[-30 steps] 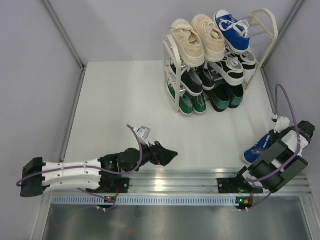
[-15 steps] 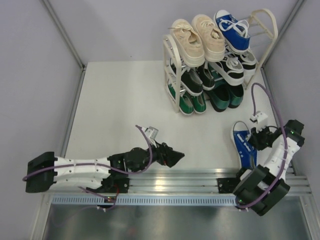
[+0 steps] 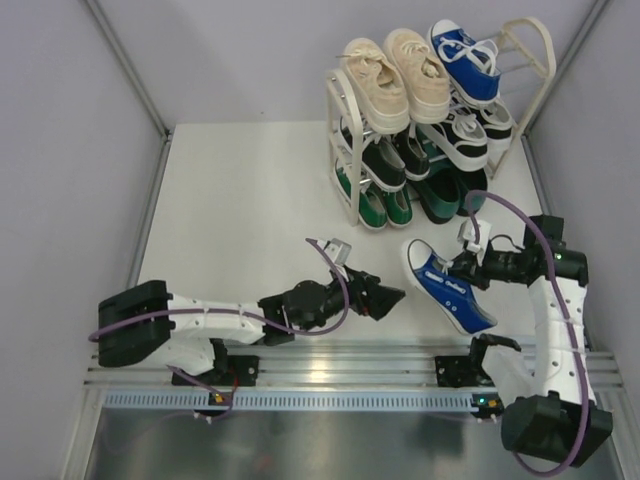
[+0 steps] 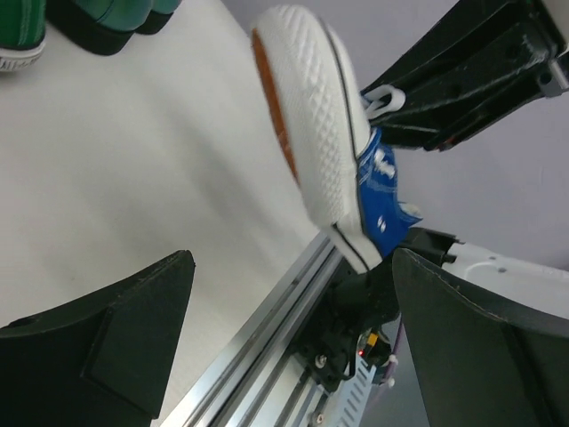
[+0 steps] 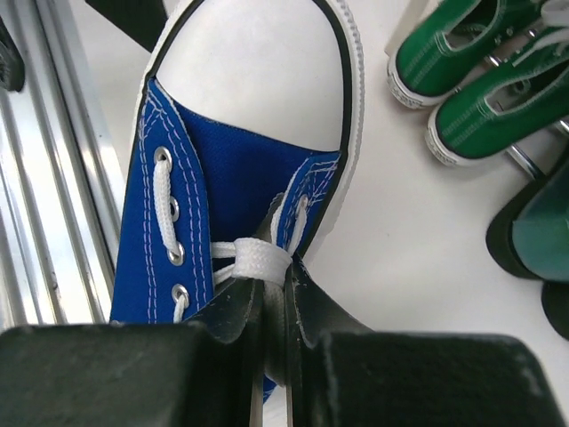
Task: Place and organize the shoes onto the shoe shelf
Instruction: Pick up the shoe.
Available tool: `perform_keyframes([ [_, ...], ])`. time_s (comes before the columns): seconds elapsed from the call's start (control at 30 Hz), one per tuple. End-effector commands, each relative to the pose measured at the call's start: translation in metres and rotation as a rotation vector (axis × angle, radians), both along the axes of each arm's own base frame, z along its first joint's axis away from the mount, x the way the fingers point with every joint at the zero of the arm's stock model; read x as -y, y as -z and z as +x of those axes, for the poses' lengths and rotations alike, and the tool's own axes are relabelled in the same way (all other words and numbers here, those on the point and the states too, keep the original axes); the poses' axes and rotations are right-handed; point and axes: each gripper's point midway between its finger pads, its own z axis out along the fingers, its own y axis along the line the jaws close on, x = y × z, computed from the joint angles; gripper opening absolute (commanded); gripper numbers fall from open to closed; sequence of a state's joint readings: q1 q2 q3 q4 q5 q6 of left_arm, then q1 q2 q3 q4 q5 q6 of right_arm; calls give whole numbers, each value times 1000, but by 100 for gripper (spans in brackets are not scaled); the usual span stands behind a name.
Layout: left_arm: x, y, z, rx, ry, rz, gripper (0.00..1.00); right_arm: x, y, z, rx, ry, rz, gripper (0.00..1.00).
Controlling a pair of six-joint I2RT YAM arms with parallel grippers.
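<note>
While the left claw (image 3: 393, 296) gapes empty, the right claw (image 3: 468, 270) pinches the white-laced blue canvas sneaker (image 3: 440, 287).

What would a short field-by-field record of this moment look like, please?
right gripper: shut on the laces of the blue sneaker
blue sneaker: tilted, sole turned toward the left arm
left gripper: open, empty, aimed at that sneaker
shoe shelf: cream sneakers and second blue sneaker on top; green sneakers at the bottom
</note>
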State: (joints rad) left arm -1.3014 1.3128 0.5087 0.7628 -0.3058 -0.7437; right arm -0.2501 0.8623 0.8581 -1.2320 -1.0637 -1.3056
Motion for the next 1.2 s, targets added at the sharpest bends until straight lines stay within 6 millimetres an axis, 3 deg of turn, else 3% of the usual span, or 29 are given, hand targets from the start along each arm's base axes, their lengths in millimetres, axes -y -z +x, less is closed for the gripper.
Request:
perform_keyframes([
  [0.0,23,-64,0,73,48,-188,98,-24,-38,5,114,-66,90,0],
  [0.17,47,-76,-6,65,125,-217,98,-38,-44,13,153,-60,80,0],
  [0.3,55,-63,3,17,94,-182,98,-55,-51,1,157,-132,95,0],
  [0.37,54,-56,11,-23,64,-176,92,-61,-54,-4,152,-160,100,0],
  [0.43,50,-51,22,-86,46,-200,76,-62,-55,-7,151,-172,96,0],
  [0.47,50,-52,21,-98,66,-215,49,-62,-54,-8,152,-175,91,0],
  [0.53,43,-53,33,-134,44,-249,25,-61,-54,-9,150,-172,77,1],
  [0.57,41,-53,34,-141,40,-257,8,-60,-55,-9,150,-171,74,2],
  [0.6,39,-53,36,-146,32,-260,1,-60,-55,-9,149,-167,69,5],
  [0.63,36,-53,39,-150,20,-264,0,-58,-58,-8,144,-150,63,10],
  [0.67,31,-50,41,-157,9,-265,0,-56,-59,-6,140,-132,57,42],
  [0.7,27,-49,45,-170,-16,-275,0,-55,-62,-4,135,-110,51,61],
  [0.77,15,-45,46,-184,-44,-286,0,-46,-71,5,130,-17,24,87],
  [0.83,0,-45,52,-192,-93,-309,0,-38,-80,9,139,37,-8,93],
  [0.9,-16,-36,55,-215,-127,-328,0,-36,-76,-1,103,24,-25,96],
  [0.93,-23,-41,56,-212,-140,-352,0,-39,-77,-8,112,-18,-23,97],
  [1.07,-44,-45,60,-210,-188,-388,0,-49,-48,-61,33,-247,-13,96],
  [1.17,-52,-51,59,-211,-198,-416,0,-52,-31,-71,37,-330,-8,95],
])
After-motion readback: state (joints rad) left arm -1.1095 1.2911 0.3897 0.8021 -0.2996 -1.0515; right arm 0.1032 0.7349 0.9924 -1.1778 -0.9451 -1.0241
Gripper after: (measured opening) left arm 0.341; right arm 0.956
